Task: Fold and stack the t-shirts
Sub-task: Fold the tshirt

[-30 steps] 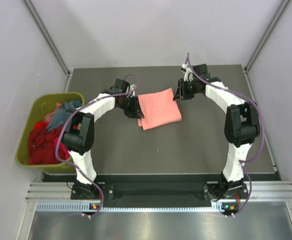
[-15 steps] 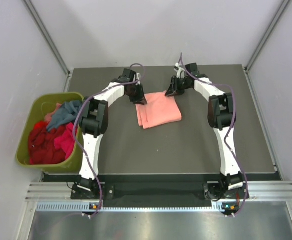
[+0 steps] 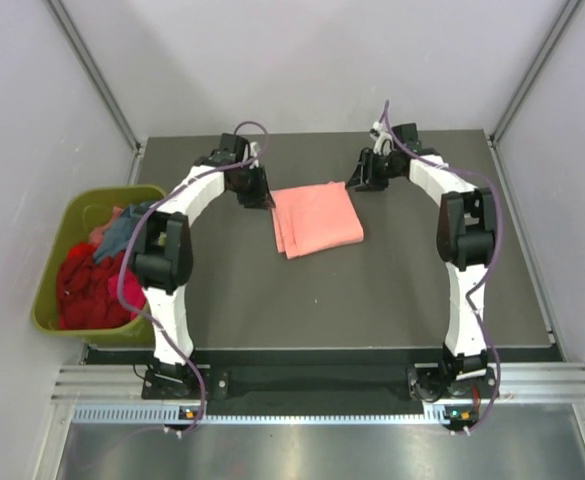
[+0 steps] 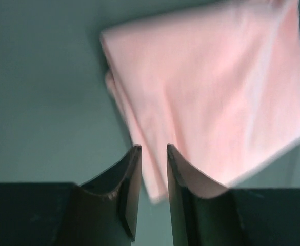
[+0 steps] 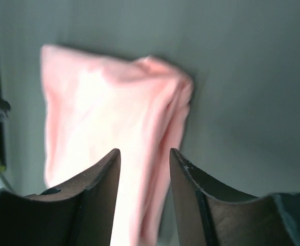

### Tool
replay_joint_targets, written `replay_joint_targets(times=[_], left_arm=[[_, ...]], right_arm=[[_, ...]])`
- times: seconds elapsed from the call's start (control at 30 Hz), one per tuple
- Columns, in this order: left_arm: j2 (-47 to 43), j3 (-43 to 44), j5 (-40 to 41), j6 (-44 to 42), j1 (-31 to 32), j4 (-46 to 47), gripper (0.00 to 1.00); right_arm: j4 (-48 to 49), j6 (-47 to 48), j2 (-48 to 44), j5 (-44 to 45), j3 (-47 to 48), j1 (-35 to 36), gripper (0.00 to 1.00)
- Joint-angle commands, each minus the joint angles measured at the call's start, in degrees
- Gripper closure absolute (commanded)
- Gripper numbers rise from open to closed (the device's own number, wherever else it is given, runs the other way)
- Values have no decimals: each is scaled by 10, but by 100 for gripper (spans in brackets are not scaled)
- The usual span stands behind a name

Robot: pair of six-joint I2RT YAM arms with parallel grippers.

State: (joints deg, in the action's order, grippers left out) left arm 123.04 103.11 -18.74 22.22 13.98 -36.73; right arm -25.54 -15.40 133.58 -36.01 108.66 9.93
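Top external view: the folded salmon-pink t-shirt lies on the dark table, toward its far side. The left gripper is beside the shirt's far-left corner, its jaws narrowly parted and empty. The right gripper is near the far-right corner, its jaws wider and empty. Red shirts fill the olive bin.

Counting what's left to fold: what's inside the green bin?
In the green bin: a heap of red cloth with teal-blue cloth on top. The left arm covers the bin's right side, and whatever lies under the heap is hidden, so no count.
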Motion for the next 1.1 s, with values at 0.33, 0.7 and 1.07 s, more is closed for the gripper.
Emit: replay_joint_targets(times=[0.33,0.7,1.07], left_arm=[[-201,-346,-98,44,70,154,66],[-153,-343,-82,48,83,178,67],[-155,-332,-65,27,83,138,92]], right_arm=[[4,77,-235,17,-259,3,51],[29,104,-235,0,-325,13,49],[66,104,-233,-35,-371,20,55]])
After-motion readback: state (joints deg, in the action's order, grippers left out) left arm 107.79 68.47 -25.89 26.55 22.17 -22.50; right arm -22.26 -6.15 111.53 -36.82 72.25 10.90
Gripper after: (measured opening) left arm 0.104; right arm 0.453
